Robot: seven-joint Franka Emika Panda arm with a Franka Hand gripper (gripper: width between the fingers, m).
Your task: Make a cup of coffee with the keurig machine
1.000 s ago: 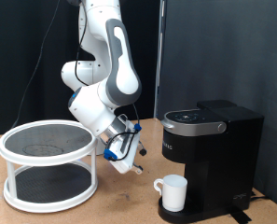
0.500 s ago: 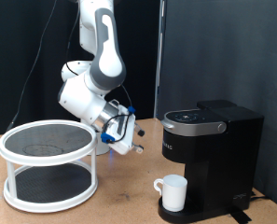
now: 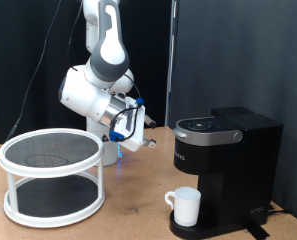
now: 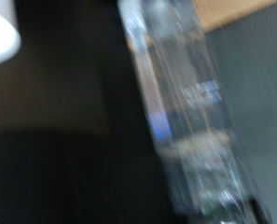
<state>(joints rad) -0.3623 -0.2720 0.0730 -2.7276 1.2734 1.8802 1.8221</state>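
Note:
The keurig machine (image 3: 224, 160) is a black box at the exterior view's right, its lid down. On its low tray, under the brew head, stands the white cup (image 3: 186, 207), handle towards the exterior view's left. My gripper (image 3: 140, 133) hangs in the air left of the machine, at about the height of its top, with its fingers pointing towards it and touching nothing. The wrist view is blurred: a corner of the cup (image 4: 0, 34) shows beside the dark machine (image 4: 73, 140).
A white two-tier round rack (image 3: 52, 175) with dark mesh shelves stands on the wooden table (image 3: 133, 215) at the exterior view's left. A black curtain hangs behind. A cable runs off the table's right edge beside the machine.
The arm has lifted the gripper from low over the table up to the height of the machine's top and turned it towards the machine. The cup and machine have not moved.

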